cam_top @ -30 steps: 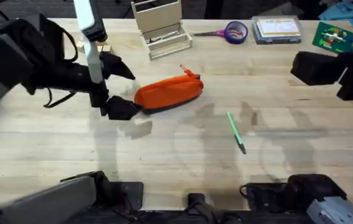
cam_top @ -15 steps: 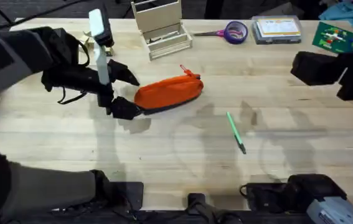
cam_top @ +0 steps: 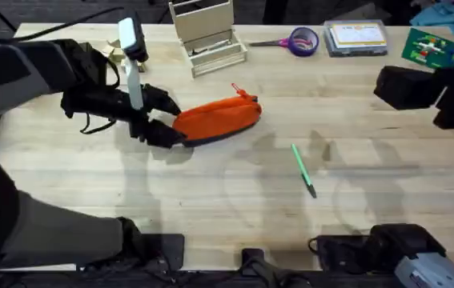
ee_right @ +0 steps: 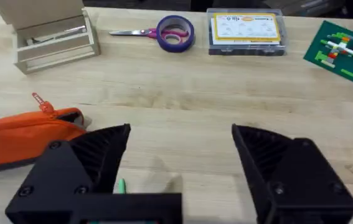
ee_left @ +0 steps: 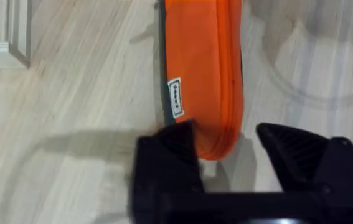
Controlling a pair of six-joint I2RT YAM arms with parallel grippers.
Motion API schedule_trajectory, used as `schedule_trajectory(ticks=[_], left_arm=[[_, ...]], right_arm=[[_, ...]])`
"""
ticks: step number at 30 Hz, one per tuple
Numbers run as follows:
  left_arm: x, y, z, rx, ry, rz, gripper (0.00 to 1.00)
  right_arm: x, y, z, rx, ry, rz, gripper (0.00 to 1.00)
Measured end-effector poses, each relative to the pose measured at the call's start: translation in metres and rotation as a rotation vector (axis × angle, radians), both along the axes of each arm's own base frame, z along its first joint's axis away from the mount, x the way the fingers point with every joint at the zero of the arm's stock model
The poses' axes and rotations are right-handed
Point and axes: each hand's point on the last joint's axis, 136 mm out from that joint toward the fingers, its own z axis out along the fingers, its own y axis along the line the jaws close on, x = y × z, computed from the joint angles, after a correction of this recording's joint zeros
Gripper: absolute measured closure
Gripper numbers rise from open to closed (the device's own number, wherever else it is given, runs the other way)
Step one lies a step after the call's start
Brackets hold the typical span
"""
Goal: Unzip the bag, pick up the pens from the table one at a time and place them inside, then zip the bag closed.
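The orange bag (cam_top: 218,118) lies on the table (cam_top: 210,192) left of centre, zipper shut, with its orange pull tab (cam_top: 239,92) at the right end. My left gripper (cam_top: 162,122) is open and low at the bag's left end. In the left wrist view that end of the bag (ee_left: 204,68) sits between the fingers of the left gripper (ee_left: 226,134), with a gap on one side. A thin green pen (cam_top: 303,170) lies alone right of centre. My right gripper (ee_right: 181,134) is open and holds nothing, raised at the table's right, with the bag (ee_right: 27,134) off to one side.
Along the far edge stand a wooden organizer box (cam_top: 206,36), purple-handled scissors (cam_top: 295,40), a clear plastic case (cam_top: 356,36) and a green brick plate (cam_top: 431,46). The right arm (cam_top: 431,96) hangs over the right side.
My left gripper has come down until its open fingers straddle the bag's left end. The bag, the pen and the right arm have not moved.
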Motion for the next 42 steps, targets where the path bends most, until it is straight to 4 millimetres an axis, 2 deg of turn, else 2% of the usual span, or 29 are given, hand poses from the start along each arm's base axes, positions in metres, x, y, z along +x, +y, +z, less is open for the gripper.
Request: schedule_trajectory(ticks=[2, 3, 4, 7, 13, 20, 23, 30, 36, 42], left_arm=[[0.001, 0.000, 0.000, 0.000, -0.005, -0.001, 0.516], [0.002, 0.000, 0.000, 0.001, -0.012, -0.003, 0.665], [0.002, 0.000, 0.000, 0.003, -0.017, -0.005, 0.767], [0.002, 0.000, 0.000, 0.004, -0.017, -0.006, 0.955], [0.002, 0.000, 0.000, 0.004, -0.016, -0.006, 0.957], [0.002, 0.000, 0.000, 0.004, -0.016, -0.006, 0.957], [0.002, 0.000, 0.000, 0.004, -0.016, -0.006, 0.957], [0.002, 0.000, 0.000, 0.004, -0.016, -0.006, 0.957], [0.002, 0.000, 0.000, 0.004, -0.016, -0.006, 0.957], [0.002, 0.000, 0.000, 0.004, -0.016, -0.006, 0.957]], right_arm=[[0.000, 0.000, 0.001, 0.000, -0.004, 0.000, 0.004], [0.000, 0.000, 0.001, 0.000, -0.004, 0.000, 0.004], [0.000, 0.000, 0.001, 0.000, -0.004, 0.000, 0.004], [0.001, 0.001, 0.001, 0.021, -0.004, -0.006, 0.003], [0.008, 0.018, 0.004, 0.071, -0.012, 0.084, 0.004], [0.026, 0.046, -0.012, 0.145, 0.065, 0.224, 0.004], [0.031, 0.060, -0.017, 0.163, 0.104, 0.282, 0.004], [0.042, 0.102, -0.011, 0.172, 0.148, 0.425, 0.004], [0.051, 0.136, -0.028, 0.166, 0.235, 0.521, 0.004], [0.055, 0.156, -0.044, 0.160, 0.285, 0.570, 0.003]])
